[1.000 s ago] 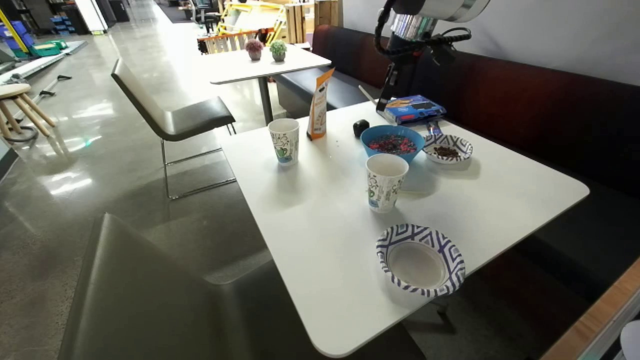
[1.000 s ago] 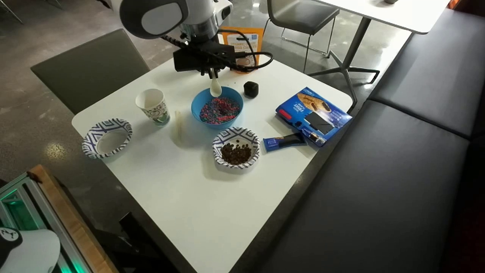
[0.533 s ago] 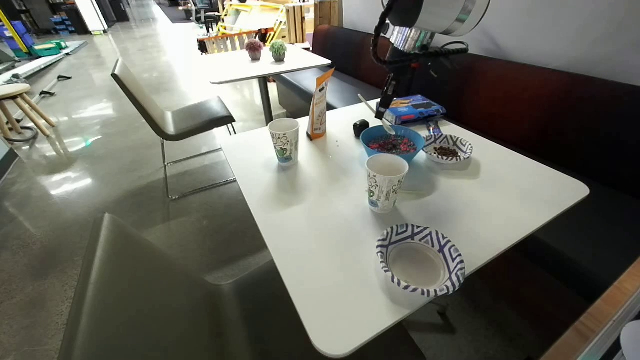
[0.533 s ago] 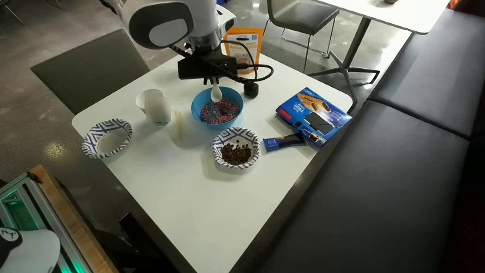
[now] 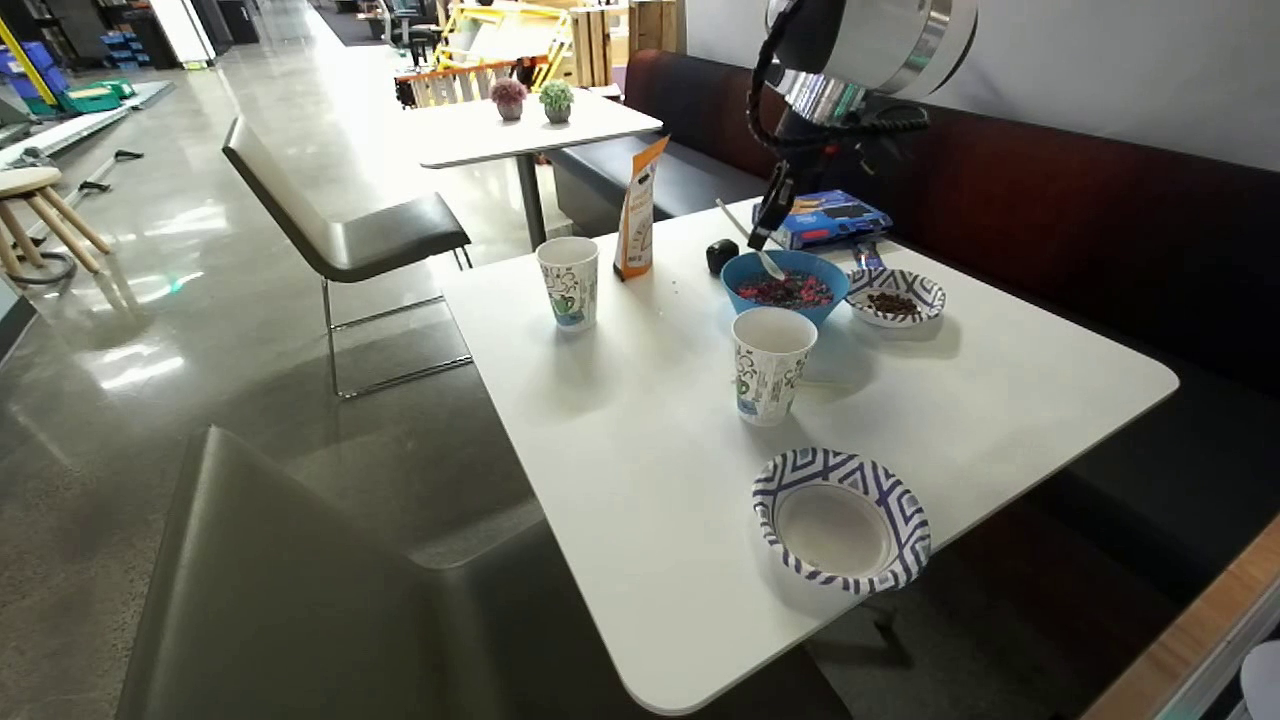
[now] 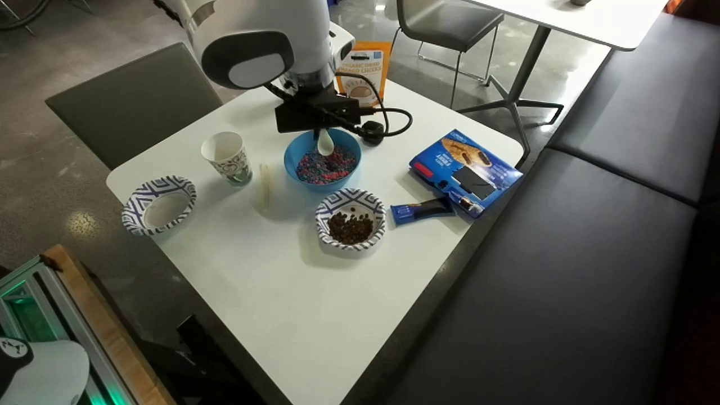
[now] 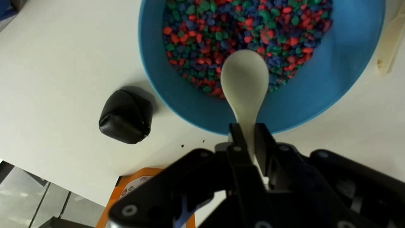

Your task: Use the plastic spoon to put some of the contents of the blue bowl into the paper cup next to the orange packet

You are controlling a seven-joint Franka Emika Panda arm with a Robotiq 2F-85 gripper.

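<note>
Gripper (image 7: 248, 129) is clamped round the handle of the plastic spoon (image 7: 245, 80). The long axis is slanted down from the grip, the head held over the contents (image 7: 246, 28) of the blue bowl (image 7: 351, 57); whether they are touched cannot be told. Scooping is probably called for before the paper cup (image 5: 570, 285) by the orange packet (image 5: 637, 220) is approached.

In an exterior view, the paper cup (image 5: 568, 285) stands left of the packet (image 5: 638, 215), and the bowl (image 5: 828, 268) right of both. The spoon (image 7: 244, 80) extends over the bowl, before which stands a second cup (image 5: 770, 368).
</note>
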